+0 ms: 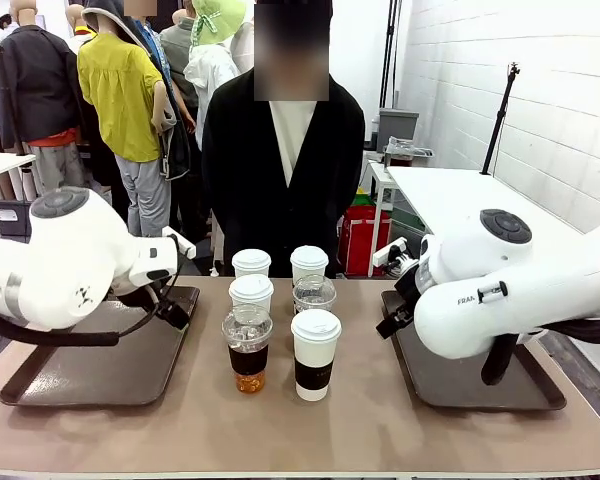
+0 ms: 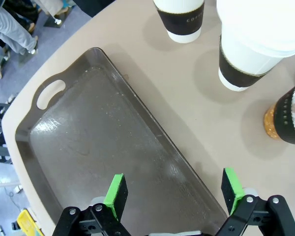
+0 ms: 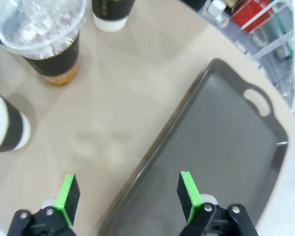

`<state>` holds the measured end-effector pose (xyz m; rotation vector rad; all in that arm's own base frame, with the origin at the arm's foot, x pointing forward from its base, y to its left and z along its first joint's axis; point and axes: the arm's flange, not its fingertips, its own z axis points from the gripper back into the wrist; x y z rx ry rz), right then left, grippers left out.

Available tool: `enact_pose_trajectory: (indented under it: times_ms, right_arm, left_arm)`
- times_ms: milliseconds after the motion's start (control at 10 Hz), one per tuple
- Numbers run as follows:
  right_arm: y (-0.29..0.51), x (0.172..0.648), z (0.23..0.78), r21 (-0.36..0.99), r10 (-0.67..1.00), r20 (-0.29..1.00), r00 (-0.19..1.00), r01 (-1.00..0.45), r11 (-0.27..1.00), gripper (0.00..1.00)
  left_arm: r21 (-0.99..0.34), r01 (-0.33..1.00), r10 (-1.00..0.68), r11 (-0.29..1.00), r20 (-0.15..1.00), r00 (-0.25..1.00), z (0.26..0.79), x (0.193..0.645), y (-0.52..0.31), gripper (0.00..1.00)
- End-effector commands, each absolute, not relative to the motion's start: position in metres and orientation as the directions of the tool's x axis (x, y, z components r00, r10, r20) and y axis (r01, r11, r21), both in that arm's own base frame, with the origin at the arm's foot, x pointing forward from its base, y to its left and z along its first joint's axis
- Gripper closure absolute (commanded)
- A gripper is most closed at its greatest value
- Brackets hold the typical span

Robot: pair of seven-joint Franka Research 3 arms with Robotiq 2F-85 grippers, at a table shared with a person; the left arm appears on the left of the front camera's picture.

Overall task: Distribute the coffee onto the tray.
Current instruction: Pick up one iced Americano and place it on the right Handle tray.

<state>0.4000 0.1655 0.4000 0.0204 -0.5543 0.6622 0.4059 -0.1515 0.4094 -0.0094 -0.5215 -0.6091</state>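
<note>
Both of my grippers are spread wide and empty. The left gripper [image 2: 173,189] hangs over the left tray's [image 2: 98,142] inner rim, and the right gripper [image 3: 128,191] does the same on the right tray [image 3: 221,147]. The six cups [image 1: 252,292] stand upright, bunched mid-table between the trays. The front clear cup [image 1: 248,347] is nearer my left and the front white cup [image 1: 315,352] nearer my right, I reckon.
</note>
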Motion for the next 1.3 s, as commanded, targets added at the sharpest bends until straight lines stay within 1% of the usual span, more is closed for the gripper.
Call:
enact_pose_trajectory:
  times_ms: [0, 200, 400, 700, 800, 900, 1000, 1200]
  right_arm:
    - [0.155, 0.399, 0.434, -0.158, 0.620, 0.450, 0.643, -0.626, 0.764, 0.00]
    - [0.152, 0.399, 0.460, -0.159, 0.653, 0.422, 0.629, -0.658, 0.736, 0.00]
    - [0.152, 0.395, 0.485, -0.173, 0.675, 0.422, 0.605, -0.677, 0.715, 0.00]
    - [0.150, 0.387, 0.503, -0.188, 0.706, 0.397, 0.586, -0.702, 0.687, 0.00]
    - [0.148, 0.388, 0.503, -0.175, 0.707, 0.406, 0.579, -0.710, 0.682, 0.00]
    - [0.144, 0.386, 0.504, -0.144, 0.704, 0.434, 0.562, -0.728, 0.671, 0.00]
    - [0.137, 0.384, 0.506, -0.112, 0.698, 0.469, 0.542, -0.747, 0.655, 0.00]
    - [0.116, 0.375, 0.513, -0.063, 0.676, 0.543, 0.498, -0.779, 0.624, 0.00]
  left_arm:
    - [0.160, 0.568, -0.576, 0.807, 0.424, 0.699, 0.443, 0.399, -0.162, 0.00]
    - [0.181, 0.587, -0.605, 0.789, 0.399, 0.689, 0.475, 0.398, -0.173, 0.00]
    - [0.202, 0.584, -0.612, 0.786, 0.389, 0.689, 0.499, 0.395, -0.177, 0.00]
    - [0.211, 0.584, -0.617, 0.784, 0.367, 0.696, 0.511, 0.388, -0.183, 0.00]
    - [0.204, 0.587, -0.616, 0.784, 0.373, 0.694, 0.512, 0.389, -0.177, 0.00]
    - [0.170, 0.619, -0.630, 0.767, 0.381, 0.676, 0.514, 0.389, -0.170, 0.00]
    - [0.143, 0.666, -0.661, 0.732, 0.385, 0.645, 0.520, 0.387, -0.161, 0.00]
    - [0.100, 0.737, -0.696, 0.669, 0.432, 0.574, 0.533, 0.381, -0.143, 0.00]
